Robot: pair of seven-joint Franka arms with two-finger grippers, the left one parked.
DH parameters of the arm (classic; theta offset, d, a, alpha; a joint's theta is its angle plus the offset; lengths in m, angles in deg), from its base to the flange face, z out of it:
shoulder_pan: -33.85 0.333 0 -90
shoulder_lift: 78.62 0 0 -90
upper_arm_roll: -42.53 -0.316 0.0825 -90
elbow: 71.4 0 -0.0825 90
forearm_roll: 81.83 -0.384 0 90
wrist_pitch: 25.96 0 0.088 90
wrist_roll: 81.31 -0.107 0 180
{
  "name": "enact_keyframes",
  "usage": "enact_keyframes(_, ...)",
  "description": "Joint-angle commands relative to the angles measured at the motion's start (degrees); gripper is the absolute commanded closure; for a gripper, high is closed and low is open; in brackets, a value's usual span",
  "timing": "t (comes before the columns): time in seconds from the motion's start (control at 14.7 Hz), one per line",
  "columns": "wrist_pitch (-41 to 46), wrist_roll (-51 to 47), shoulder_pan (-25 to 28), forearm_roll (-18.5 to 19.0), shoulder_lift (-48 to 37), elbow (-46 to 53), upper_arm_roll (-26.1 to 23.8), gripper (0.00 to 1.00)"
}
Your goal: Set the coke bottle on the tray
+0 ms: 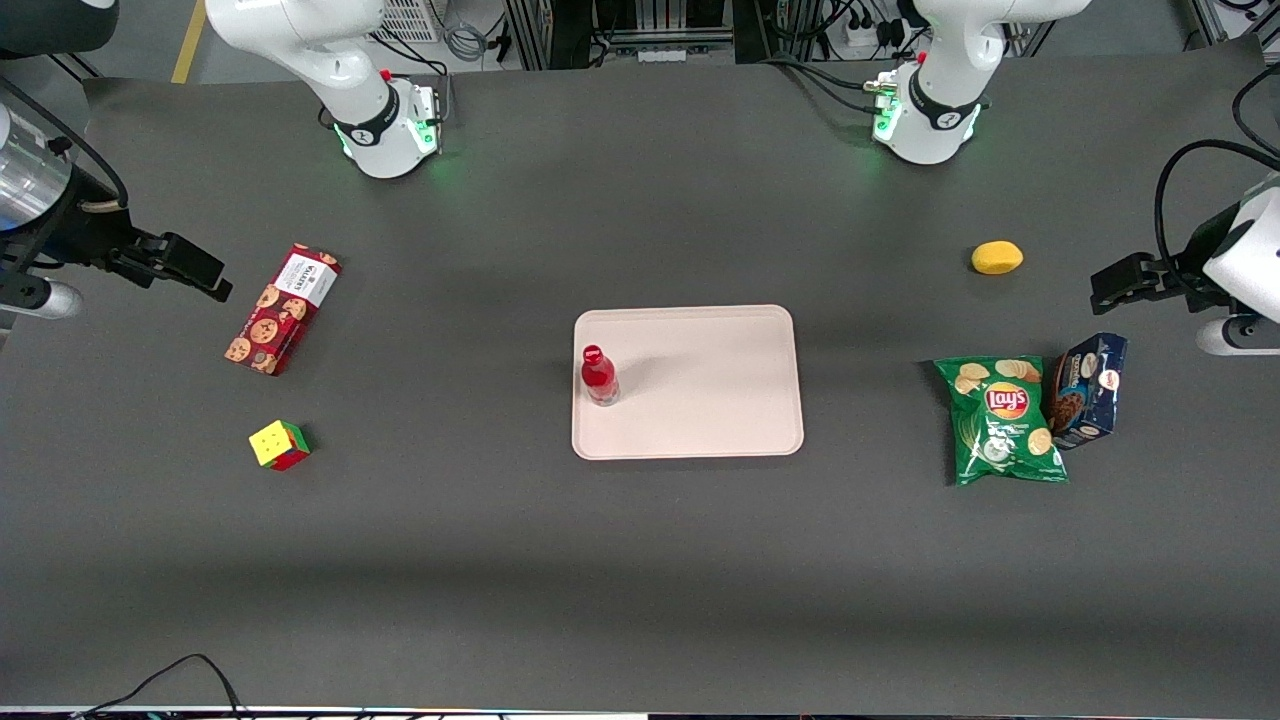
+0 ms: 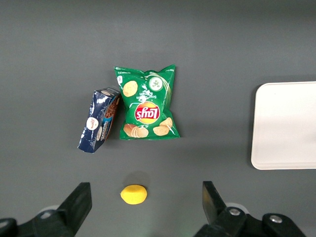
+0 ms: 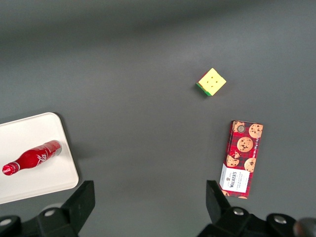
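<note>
The coke bottle (image 1: pixel 599 375), small and red with a red cap, stands upright on the pale pink tray (image 1: pixel 700 390), close to the tray edge that faces the working arm's end. The right wrist view shows the bottle (image 3: pixel 32 158) near the middle of that edge. My right gripper (image 1: pixel 205 275) hangs well away from the tray, at the working arm's end of the table, beside the red cookie box. It is open, with only bare table between its fingers (image 3: pixel 81 202). A piece of the tray (image 2: pixel 286 126) also appears in the left wrist view.
A red cookie box (image 1: pixel 283 308) lies flat near the gripper, with a colour cube (image 1: pixel 279 444) nearer the front camera. Toward the parked arm's end lie a green Lay's bag (image 1: pixel 1003 420), a blue cookie box (image 1: pixel 1088 390) and a yellow lemon (image 1: pixel 997 257).
</note>
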Motion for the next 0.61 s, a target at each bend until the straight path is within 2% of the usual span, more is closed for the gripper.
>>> enact_keyframes(0.0, 0.4, 0.9, -2.5, -0.3, -1.2, -0.6, 0.0, 0.00)
enact_keyframes(0.55, 0.5, 1.3, -4.3, -0.3, -0.8, 0.5, 0.3, 0.00)
